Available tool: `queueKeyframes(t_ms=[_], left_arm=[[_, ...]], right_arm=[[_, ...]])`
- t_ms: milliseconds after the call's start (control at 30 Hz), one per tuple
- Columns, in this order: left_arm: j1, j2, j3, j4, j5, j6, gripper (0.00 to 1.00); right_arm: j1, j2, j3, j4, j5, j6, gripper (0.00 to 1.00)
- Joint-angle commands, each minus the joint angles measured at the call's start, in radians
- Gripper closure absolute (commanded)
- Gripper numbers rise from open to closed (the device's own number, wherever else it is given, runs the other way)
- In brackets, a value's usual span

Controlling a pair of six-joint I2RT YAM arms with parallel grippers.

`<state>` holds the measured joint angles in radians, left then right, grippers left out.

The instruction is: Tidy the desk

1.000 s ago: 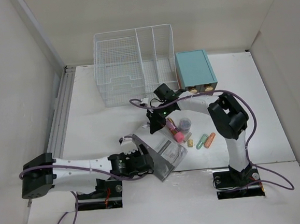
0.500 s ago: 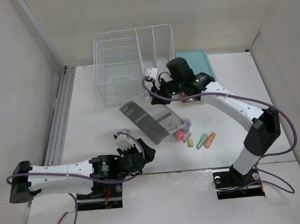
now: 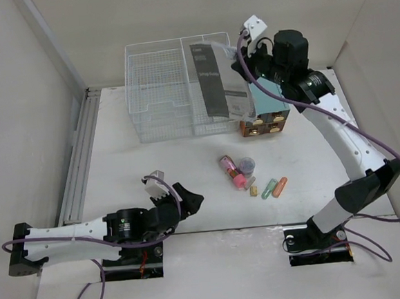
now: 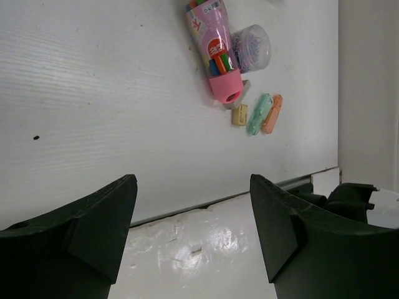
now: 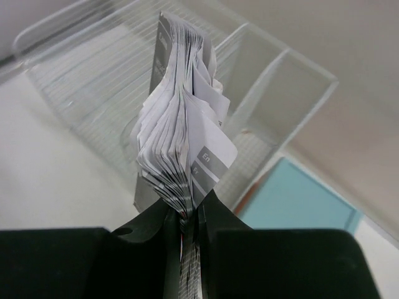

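White surface (image 3: 119, 176) is bearing a wire-mesh rack (image 3: 155, 91); right gripper (image 5: 187, 215) is clamping a booklet (image 3: 212, 79) lengthwise over its narrow compartments, while left gripper (image 4: 192, 184) is gaping empty, well apart.

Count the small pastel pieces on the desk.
3: a yellow piece, a green piece and an orange piece, side by side beside the pink tube. Another may sit partly hidden behind its cap.

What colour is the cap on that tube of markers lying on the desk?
The cap is pink, and it shows best in the left wrist view.
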<state>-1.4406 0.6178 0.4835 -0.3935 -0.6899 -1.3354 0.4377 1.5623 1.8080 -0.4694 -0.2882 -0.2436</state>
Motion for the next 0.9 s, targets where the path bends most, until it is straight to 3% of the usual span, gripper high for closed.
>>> queueKeyframes(t_ms=[0,167,300,433,867], left_arm=[[-0.007,-0.018,-0.025,-0.013,-0.025,0.012,0.30],[-0.007,0.002,-0.025,0.018,-0.025,0.024,0.30],[-0.007,0.025,-0.034,0.047,-0.016,0.033,0.30],[-0.007,0.048,-0.045,0.071,-0.016,0.033,0.30],[-0.007,0.048,-0.074,0.090,0.003,0.022,0.30]], right_arm=[[0.004,-0.041,0.109,0.236,0.245,0.092,1.00],[0.013,0.094,0.206,0.287,0.464,0.129,1.00],[0.078,0.204,0.293,0.333,0.737,0.107,1.00],[0.111,0.286,0.333,0.414,0.863,0.061,1.00],[0.171,0.488,0.383,0.612,1.023,-0.005,1.00]])
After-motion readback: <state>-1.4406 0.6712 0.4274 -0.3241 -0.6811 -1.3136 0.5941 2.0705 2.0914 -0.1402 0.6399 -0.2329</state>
